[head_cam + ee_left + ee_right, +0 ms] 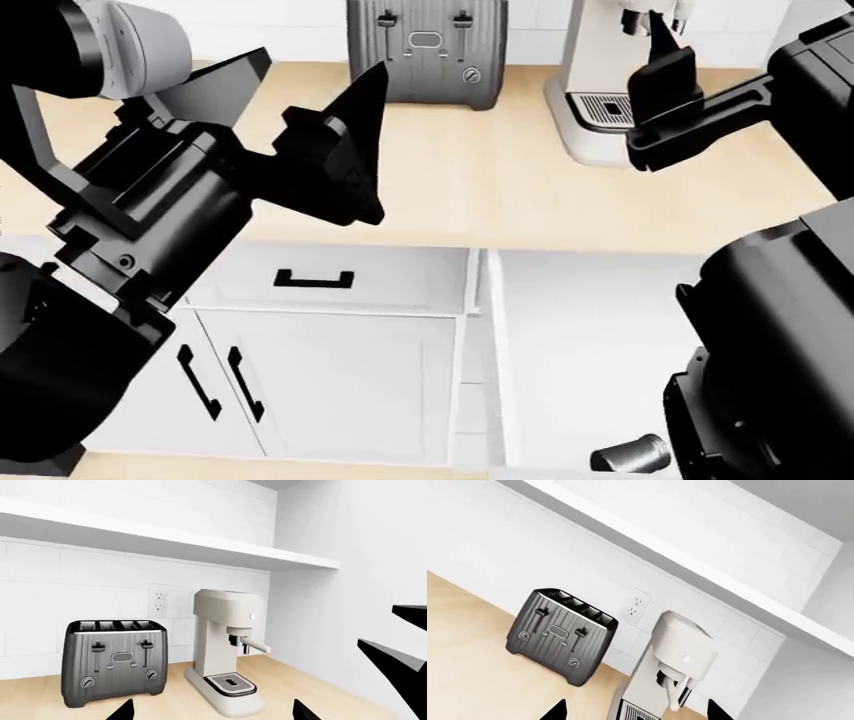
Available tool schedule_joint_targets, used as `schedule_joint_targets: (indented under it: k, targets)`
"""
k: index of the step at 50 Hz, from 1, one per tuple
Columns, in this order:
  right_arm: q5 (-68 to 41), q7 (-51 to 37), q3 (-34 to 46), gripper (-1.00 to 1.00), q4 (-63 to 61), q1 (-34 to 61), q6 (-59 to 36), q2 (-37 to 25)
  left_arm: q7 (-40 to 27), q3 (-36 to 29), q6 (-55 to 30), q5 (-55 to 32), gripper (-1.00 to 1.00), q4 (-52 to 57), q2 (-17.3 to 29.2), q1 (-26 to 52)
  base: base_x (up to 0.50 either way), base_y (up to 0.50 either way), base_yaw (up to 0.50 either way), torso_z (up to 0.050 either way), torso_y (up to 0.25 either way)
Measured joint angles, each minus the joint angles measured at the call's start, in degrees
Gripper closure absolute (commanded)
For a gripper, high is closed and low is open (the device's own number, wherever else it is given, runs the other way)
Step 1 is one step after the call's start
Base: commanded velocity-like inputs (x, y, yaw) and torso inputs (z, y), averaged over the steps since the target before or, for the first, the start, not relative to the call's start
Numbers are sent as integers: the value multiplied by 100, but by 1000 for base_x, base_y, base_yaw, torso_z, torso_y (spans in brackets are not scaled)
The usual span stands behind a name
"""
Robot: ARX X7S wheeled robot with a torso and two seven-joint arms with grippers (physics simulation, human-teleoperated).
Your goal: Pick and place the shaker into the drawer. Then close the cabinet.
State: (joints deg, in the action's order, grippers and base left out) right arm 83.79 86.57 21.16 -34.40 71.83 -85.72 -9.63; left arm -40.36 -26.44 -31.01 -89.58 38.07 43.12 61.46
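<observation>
**Shaker lies in the open drawer**

Resting on its side, the shaker (631, 454) lies in the pulled-out drawer (587, 330). Left gripper (314, 125) and right gripper (657, 75) hover spread and empty above the counter (507, 190), presumably clearing for closing.

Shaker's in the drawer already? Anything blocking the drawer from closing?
The shaker lies on its side inside the open drawer. Nothing visible stands between drawer and cabinet, though the right arm hides its right part. Both grippers hover above the counter.
</observation>
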Motion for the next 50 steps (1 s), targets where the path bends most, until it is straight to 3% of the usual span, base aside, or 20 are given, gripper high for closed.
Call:
schedule_joint_targets:
  k: [16,50]
  targets:
    - [-127,-601,-205,-100,-27,-141,179,84,23,-23,33,46,-100,-13,-10,-103,-51,498,0,0,0]
    - [-66,-1011,-340,-100,73,-454,375,104,103,-76,71,153,-100,-47,-46,-226,-61,498,0,0,0]
